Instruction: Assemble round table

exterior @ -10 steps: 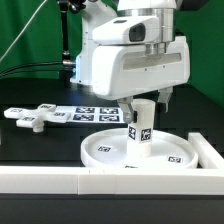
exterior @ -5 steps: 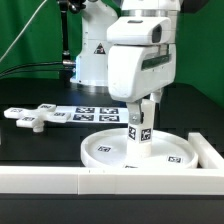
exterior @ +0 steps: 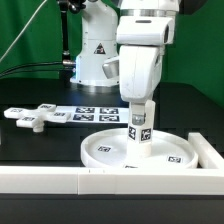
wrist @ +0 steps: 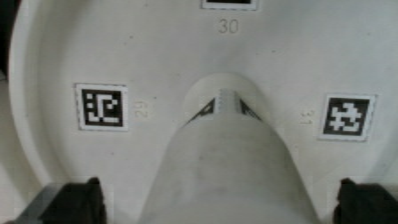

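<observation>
The large round disc (exterior: 105, 150) lies flat at the front of the table. The short leg (exterior: 140, 130) stands upright on its middle. My gripper (exterior: 141, 108) comes straight down over the leg's top, one finger on each side. In the wrist view the leg (wrist: 231, 150) runs up the middle over the disc (wrist: 54, 60). The two dark fingertips (wrist: 80, 200) stand apart from the leg's sides with a strip of disc showing between, so the gripper (wrist: 222, 200) reads as open. The flat cross-shaped piece (exterior: 35, 117) lies at the exterior view's left.
The marker board (exterior: 95, 113) lies behind the disc. A long white border wall (exterior: 110, 180) runs along the front and turns back along the exterior view's right (exterior: 210, 150). The arm's base stands behind the board.
My hand has turned about its vertical axis over the leg, from broadside to narrow side facing the exterior camera. The leg's markers have not visibly turned.
</observation>
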Controlling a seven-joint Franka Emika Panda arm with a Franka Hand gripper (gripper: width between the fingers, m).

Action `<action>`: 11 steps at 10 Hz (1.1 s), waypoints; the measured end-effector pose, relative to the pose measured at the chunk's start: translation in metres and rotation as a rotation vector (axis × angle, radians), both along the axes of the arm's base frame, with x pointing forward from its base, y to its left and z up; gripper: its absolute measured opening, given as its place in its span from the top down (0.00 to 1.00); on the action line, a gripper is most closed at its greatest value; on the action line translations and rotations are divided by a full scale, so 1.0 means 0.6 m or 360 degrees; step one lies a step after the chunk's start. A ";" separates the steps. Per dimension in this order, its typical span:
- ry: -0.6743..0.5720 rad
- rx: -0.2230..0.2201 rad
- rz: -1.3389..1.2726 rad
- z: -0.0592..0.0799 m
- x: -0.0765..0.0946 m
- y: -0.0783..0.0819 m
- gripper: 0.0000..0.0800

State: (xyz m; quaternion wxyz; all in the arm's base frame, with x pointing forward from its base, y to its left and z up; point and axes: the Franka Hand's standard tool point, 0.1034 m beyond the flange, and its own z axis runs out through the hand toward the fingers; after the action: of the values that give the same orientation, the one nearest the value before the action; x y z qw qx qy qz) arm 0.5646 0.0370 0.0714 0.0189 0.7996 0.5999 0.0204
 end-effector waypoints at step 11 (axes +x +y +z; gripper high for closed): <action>0.0006 0.0061 -0.1101 -0.005 -0.007 0.006 0.49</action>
State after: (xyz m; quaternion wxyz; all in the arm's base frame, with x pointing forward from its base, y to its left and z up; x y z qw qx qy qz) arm 0.5604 0.0404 0.0685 0.0085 0.9559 0.2927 0.0225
